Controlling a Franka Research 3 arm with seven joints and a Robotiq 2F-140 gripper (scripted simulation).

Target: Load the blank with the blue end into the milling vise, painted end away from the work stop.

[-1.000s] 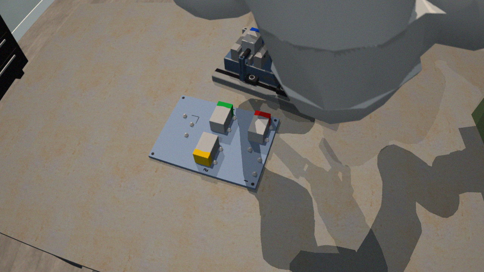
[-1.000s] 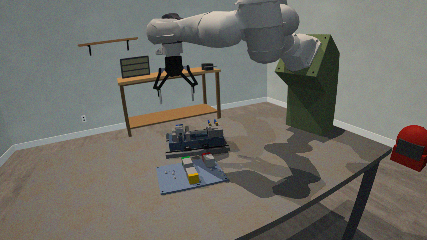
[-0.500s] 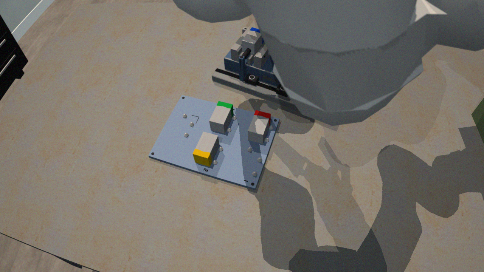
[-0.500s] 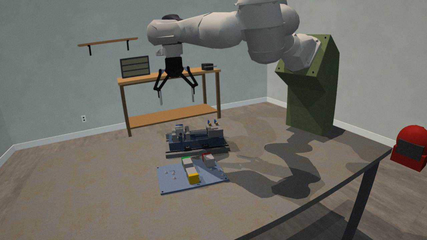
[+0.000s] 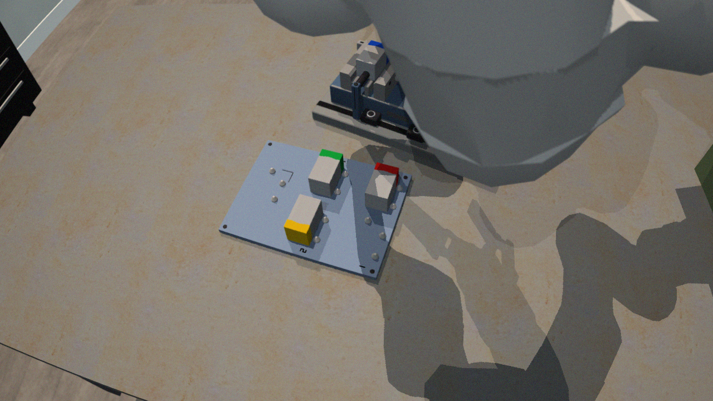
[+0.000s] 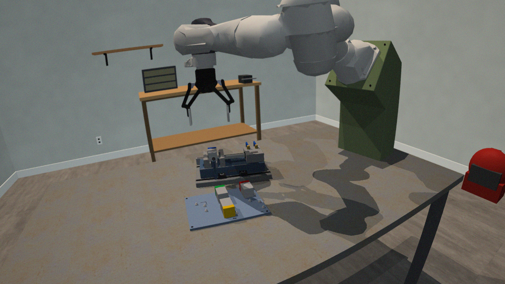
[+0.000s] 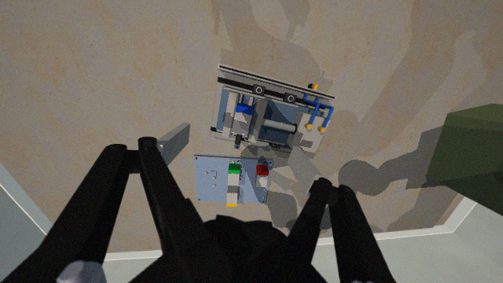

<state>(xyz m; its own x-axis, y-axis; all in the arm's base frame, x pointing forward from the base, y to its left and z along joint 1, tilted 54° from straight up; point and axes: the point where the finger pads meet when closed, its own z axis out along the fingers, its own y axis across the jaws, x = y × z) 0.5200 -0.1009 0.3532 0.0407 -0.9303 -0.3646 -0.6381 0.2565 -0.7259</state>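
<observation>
The blank with the blue end (image 7: pixel 244 110) lies in the vise (image 7: pixel 271 114) beside the jaw without hoses, blue end pointing away from the infeed plate (image 7: pixel 226 178). It also shows in the top view (image 5: pixel 371 55) and the exterior view (image 6: pixel 212 152). I cannot tell how close it sits to the jaw or the work stop (image 5: pixel 362 78). My gripper (image 6: pixel 208 119) hangs high above the vise, open and empty. The green-ended blank (image 5: pixel 326 171), yellow-ended blank (image 5: pixel 304 219) and red-ended blank (image 5: pixel 382 186) lie on the infeed plate (image 5: pixel 322 205).
My arm hides the vise's right part in the top view. Blue hoses (image 7: pixel 318 114) run at the vise's moving end. A green pedestal (image 6: pixel 367 102) stands at the right, a wooden workbench (image 6: pixel 201 105) behind, and a red object (image 6: pixel 485 174) at the far right.
</observation>
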